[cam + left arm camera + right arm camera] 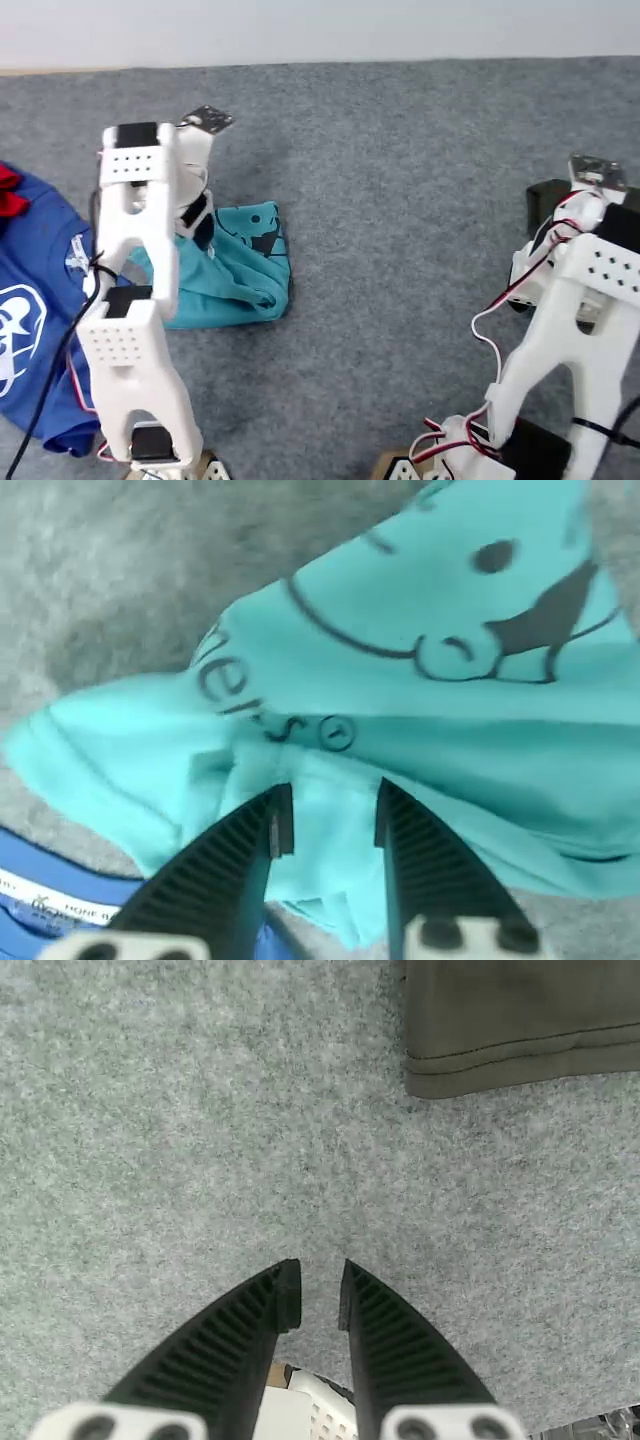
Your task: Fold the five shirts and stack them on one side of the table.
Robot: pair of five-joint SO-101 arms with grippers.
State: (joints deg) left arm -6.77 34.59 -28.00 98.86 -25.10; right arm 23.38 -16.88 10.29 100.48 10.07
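Observation:
A teal shirt (240, 270) with a dark print lies partly folded on the grey felt table (400, 200), left of centre. My left gripper (198, 222) is down on its left part. In the left wrist view the left gripper (330, 815) is part open over a bunched fold of the teal shirt (450, 730). A blue shirt (40, 300) with a white print lies spread at the table's left edge, and its collar (40, 900) reaches under the teal one. My right gripper (320, 1295) hovers over bare felt, its fingers nearly together with nothing between them. A folded dark olive shirt (520, 1020) lies just beyond it.
A bit of red cloth (8, 190) shows at the far left edge. The dark folded shirt (545, 205) sits at the right edge beside the right arm (580, 300). Open grey felt stretches across the middle and back of the table.

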